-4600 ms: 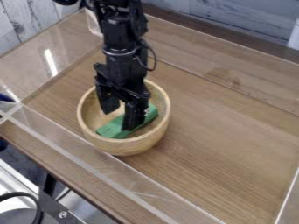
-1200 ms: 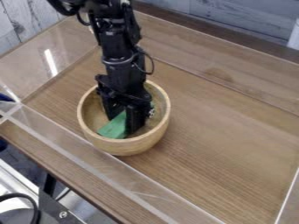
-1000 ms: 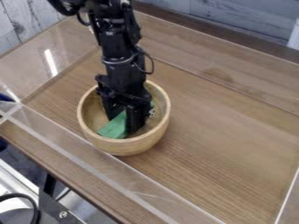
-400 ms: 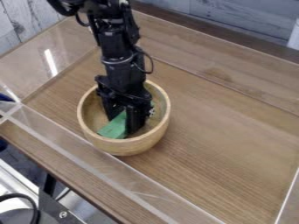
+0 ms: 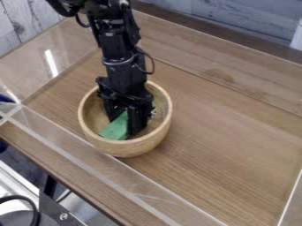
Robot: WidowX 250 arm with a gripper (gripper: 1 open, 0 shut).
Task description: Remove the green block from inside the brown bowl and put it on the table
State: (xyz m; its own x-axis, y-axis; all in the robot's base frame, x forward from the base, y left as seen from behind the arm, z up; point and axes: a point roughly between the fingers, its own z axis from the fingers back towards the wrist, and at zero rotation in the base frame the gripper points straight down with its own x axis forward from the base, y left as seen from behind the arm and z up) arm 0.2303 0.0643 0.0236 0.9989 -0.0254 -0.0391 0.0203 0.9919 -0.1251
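The brown bowl (image 5: 94, 132) sits on the table (image 5: 224, 150) near its front left. My black gripper (image 5: 127, 119) points straight down into the bowl, its fingers closed on the green block (image 5: 116, 128). The block leans inside the bowl, with its lower end near the bowl's front inner wall and its upper part hidden between the fingers.
Clear acrylic walls (image 5: 71, 172) run along the table's edges, close to the bowl's front left. The arm's black column (image 5: 115, 44) rises above the bowl. Bare tabletop lies right of the bowl.
Since the oldest frame the gripper has sunk lower into the bowl and shut on the green block. Over the last second nothing has moved.
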